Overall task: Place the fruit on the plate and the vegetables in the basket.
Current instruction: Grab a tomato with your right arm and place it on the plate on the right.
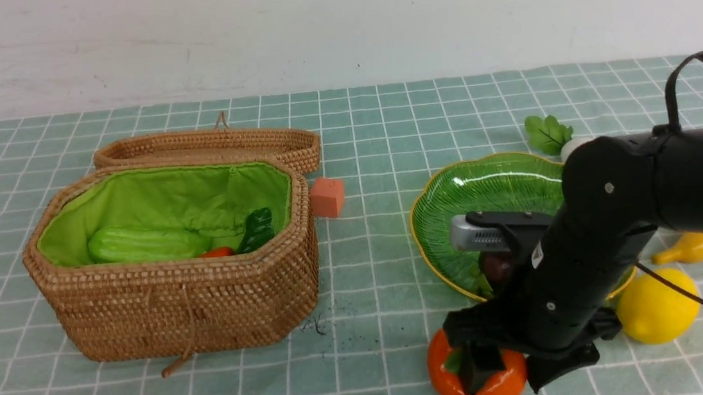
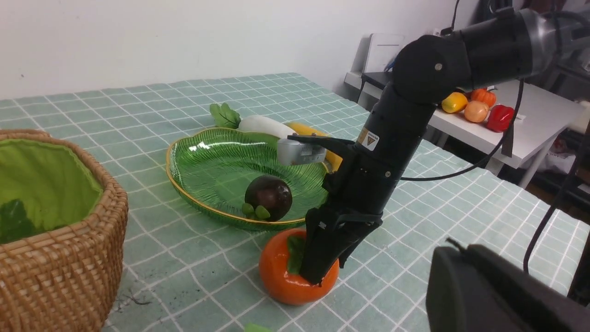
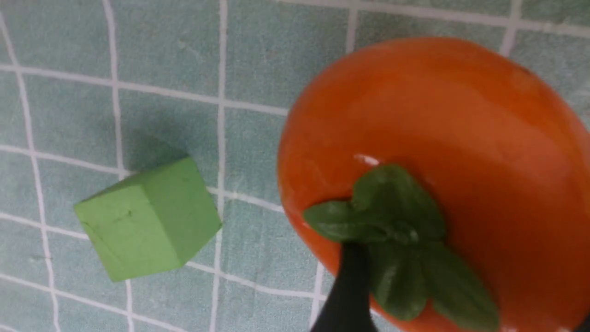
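Persimmon (image 1: pixel 446 379), lower right of front view: glossy, rigid, judged light and slippery. Right gripper (image 1: pixel 510 387) spread wide, holding nothing, one finger (image 3: pixel 348 295) over calyx (image 3: pixel 396 230). Grasp across widest girth.

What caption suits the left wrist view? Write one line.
Right pincer open over the persimmon, beside the plate holding the mangosteen.

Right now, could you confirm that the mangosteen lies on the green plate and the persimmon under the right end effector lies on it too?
Not quite: the persimmon rests on the tablecloth beside the plate, as the left wrist view shows; the mangosteen is on the plate.
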